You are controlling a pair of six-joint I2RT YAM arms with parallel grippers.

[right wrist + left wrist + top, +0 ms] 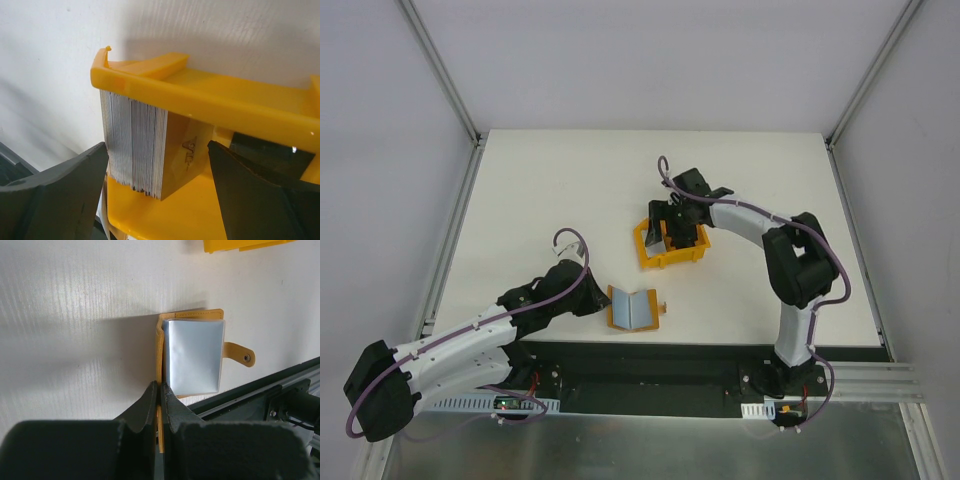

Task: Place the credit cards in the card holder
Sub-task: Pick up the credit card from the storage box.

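Note:
The card holder (632, 308) lies open near the front edge, orange-tan outside with a pale grey pocket inside (194, 356) and a snap tab (240, 354). My left gripper (160, 388) is shut on the holder's orange left edge, also seen from above (596, 301). The credit cards (134, 144) stand on edge as a thick stack in the yellow bin, with a tan card (187, 150) facing outward. My right gripper (157, 162) is open, one finger on each side of the stack, and hangs over the bin (665, 225). A dark card (262, 150) lies deeper in the bin.
The yellow-orange plastic bin (672, 255) sits mid-table, its rim (200, 95) just above the cards. A black rail (260, 395) runs along the table's front edge close to the holder. A metal frame borders the white table.

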